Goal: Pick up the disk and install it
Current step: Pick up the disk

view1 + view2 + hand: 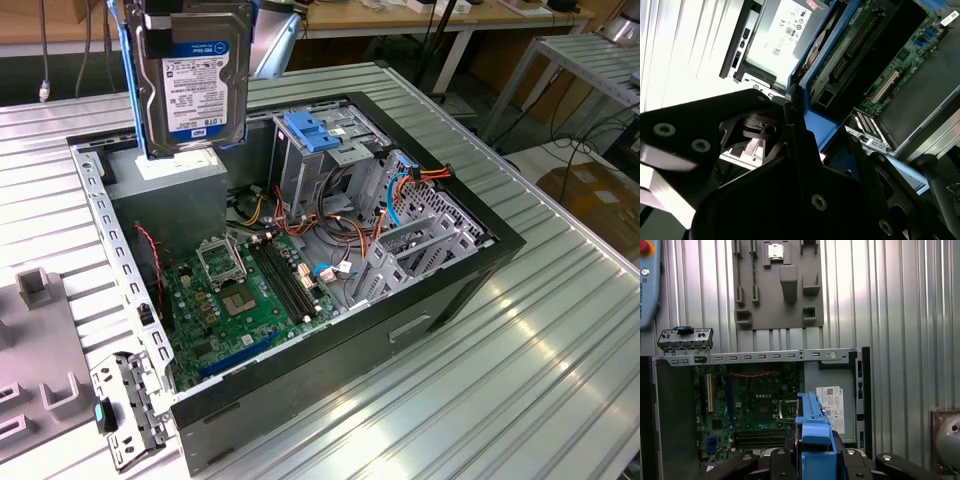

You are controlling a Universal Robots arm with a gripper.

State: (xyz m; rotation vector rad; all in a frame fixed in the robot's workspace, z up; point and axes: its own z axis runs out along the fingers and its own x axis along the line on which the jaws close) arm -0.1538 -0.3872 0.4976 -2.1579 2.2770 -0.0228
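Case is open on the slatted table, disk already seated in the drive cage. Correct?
Not seated. In the exterior view the disk hangs on edge in the air above the open case, clear of the drive cage; the first wrist view shows the gripper clamped on its blue carrier. The case does sit open on the slatted table.

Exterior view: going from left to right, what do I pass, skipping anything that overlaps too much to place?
From the left: grey fixture plate → the disk, held up in the air → blue latch piece → slanted metal drive cage.
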